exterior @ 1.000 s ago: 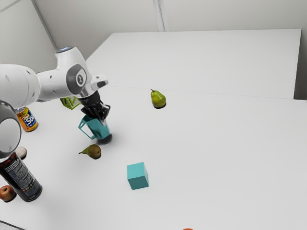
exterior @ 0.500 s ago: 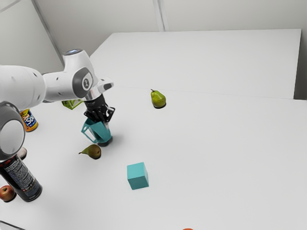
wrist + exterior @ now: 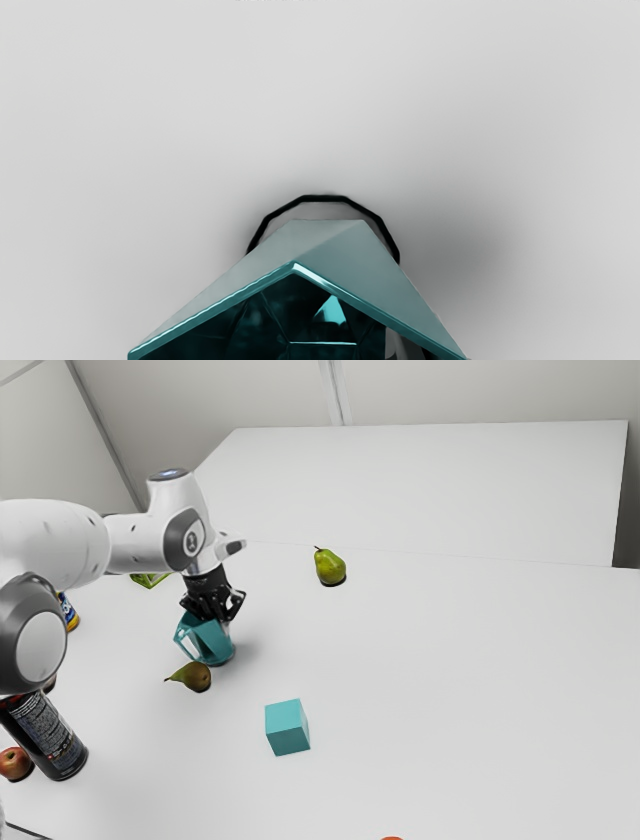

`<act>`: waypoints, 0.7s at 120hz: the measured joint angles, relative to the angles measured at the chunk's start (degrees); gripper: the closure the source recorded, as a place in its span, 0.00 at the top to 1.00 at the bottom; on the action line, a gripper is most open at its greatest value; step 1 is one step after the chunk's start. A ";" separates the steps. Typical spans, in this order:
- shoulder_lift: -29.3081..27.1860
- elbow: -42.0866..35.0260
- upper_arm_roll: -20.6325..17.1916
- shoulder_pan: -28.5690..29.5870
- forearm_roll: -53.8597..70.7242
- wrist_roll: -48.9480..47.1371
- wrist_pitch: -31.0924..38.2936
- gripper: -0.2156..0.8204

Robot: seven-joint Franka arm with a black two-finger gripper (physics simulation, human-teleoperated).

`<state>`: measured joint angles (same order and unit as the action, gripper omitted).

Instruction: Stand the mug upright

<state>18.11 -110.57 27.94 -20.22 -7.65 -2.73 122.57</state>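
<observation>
In the exterior view my gripper [image 3: 216,614] is shut on the upper wall of the teal mug [image 3: 214,646], pointing down at it. The mug stands close to upright with its opening up and its handle toward the exterior view's left. Its foot is at the tabletop; whether it rests flat I cannot tell. From the wrist view, the mug [image 3: 330,245] has a faceted rim and a dark inside, and part of my gripper [image 3: 404,349] shows within that rim. A dark arc curves around the mug's far side.
A brownish pear [image 3: 197,677] lies right beside the mug. Farther off are a teal cube [image 3: 287,727], a green pear [image 3: 330,567], a black can [image 3: 45,735], a red apple [image 3: 14,763] and a green object [image 3: 150,579] behind the arm.
My hand has come down and toward the exterior view's right, carrying the mug with it. The mug has gone from clearly tilted above its shadow to nearly upright at the table.
</observation>
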 joint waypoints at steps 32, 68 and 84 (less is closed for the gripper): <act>1.73 1.59 0.00 0.00 0.14 -0.72 0.10 0.32; 1.79 2.67 0.00 0.06 -1.23 -0.45 0.06 0.68; 1.79 3.38 0.00 0.08 -1.87 -0.10 0.04 0.73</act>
<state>19.90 -107.19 27.94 -20.14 -9.52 -2.83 122.61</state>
